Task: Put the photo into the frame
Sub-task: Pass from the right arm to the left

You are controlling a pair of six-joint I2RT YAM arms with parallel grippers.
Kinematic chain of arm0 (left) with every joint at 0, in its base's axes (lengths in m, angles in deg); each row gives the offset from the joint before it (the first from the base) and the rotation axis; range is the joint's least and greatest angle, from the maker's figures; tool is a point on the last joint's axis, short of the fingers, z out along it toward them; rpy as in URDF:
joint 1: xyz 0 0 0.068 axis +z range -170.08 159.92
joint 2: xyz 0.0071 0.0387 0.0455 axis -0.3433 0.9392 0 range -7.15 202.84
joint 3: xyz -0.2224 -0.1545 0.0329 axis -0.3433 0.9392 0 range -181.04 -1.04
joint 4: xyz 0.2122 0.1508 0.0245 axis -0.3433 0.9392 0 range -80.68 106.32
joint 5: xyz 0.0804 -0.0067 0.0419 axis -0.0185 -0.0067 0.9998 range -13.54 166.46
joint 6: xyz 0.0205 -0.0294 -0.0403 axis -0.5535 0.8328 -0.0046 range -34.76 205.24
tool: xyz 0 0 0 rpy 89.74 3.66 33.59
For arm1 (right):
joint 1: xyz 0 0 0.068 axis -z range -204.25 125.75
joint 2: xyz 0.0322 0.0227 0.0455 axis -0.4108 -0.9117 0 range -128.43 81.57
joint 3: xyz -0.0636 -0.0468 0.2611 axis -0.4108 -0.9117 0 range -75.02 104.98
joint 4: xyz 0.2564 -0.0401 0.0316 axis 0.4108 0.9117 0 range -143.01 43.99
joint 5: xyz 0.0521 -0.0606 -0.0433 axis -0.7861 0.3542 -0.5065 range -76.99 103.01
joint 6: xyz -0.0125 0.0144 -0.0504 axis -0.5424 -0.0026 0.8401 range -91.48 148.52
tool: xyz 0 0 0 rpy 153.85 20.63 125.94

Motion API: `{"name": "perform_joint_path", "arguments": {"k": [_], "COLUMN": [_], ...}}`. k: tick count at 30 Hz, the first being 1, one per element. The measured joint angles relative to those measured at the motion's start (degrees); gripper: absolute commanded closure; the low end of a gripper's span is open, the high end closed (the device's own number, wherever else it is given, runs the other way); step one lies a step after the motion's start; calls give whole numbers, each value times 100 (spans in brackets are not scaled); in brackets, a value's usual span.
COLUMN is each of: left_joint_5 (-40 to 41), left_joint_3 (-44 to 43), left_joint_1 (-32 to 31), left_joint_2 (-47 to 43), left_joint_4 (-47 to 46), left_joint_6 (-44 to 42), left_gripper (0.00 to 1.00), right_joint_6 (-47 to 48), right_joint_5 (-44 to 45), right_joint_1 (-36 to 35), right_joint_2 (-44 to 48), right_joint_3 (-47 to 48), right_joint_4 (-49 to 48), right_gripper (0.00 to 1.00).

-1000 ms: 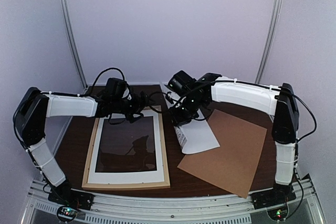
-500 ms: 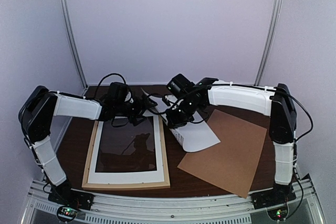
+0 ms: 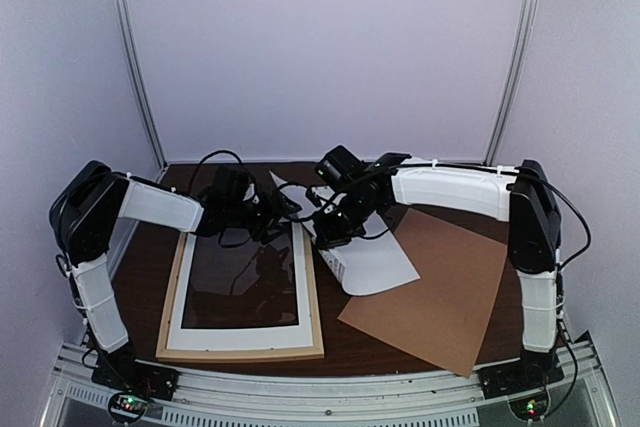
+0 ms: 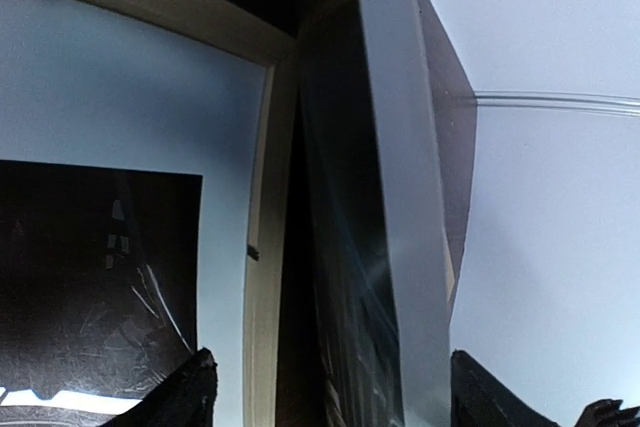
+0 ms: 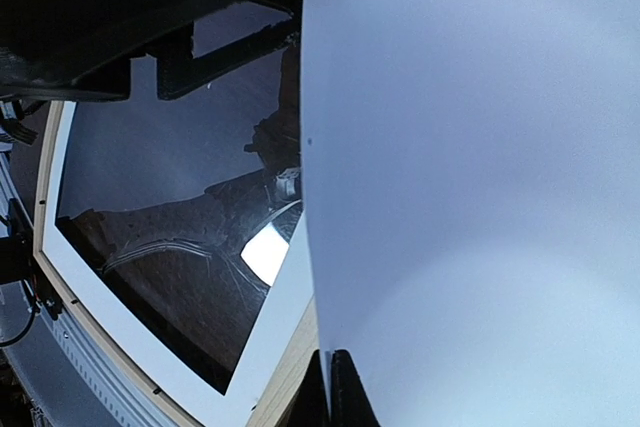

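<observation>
The frame (image 3: 172,287) of pale wood lies flat at the left, with a white mat and a dark centre; it also shows in the left wrist view (image 4: 258,247) and the right wrist view (image 5: 290,372). The photo (image 3: 378,265) is tilted up on its long edge just right of the frame, plain white back facing right. My right gripper (image 3: 333,230) is shut on the photo's edge (image 5: 470,197). My left gripper (image 3: 280,219) is open at the frame's far right corner. The photo's upright edge (image 4: 395,197) stands between its spread fingers (image 4: 195,387), untouched.
The brown backing board (image 3: 445,287) lies flat at the right, partly under the photo. The dark brown table (image 3: 140,267) shows left of the frame. Metal rails (image 3: 320,392) run along the near edge.
My left gripper has come down at the frame's far right corner. My right gripper has shifted a little left with the photo, whose top corner now stands raised between the arms.
</observation>
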State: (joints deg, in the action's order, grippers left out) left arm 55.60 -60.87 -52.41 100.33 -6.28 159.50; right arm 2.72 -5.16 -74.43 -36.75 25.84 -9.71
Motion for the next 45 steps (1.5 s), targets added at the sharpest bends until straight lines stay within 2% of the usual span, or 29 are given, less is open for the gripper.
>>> {"name": "perform_joint_path", "arguments": {"k": [7, 13, 17, 21, 28, 37, 45], "left_joint_5": [-118, -232, -267, -315, -369, -444, -702], "left_joint_3": [-190, -243, -243, -245, -245, -334, -553], "left_joint_1": [0, 0, 0, 0, 0, 4, 50], "left_joint_2": [216, 398, 431, 431, 446, 516, 514], "left_joint_4": [-157, -385, -400, -455, -455, -402, -142], "left_joint_6": [127, 227, 258, 240, 208, 22, -361], "left_gripper": [42, 50, 65, 68, 83, 100, 100], "right_joint_6": [-35, -59, -72, -98, -116, -103, 33], "right_joint_5": [-105, -144, -157, -168, -243, -267, -192], "right_joint_1": [-39, -83, -101, -109, -136, -136, -118], "right_joint_2": [-90, -146, -157, -160, -160, -125, 249], "right_joint_3": [-11, -24, -24, -24, -26, -111, -234], "right_joint_4": [-85, -120, -125, -127, -131, -151, 9], "right_gripper": [99, 99, 95, 91, 75, 63, 44]}}
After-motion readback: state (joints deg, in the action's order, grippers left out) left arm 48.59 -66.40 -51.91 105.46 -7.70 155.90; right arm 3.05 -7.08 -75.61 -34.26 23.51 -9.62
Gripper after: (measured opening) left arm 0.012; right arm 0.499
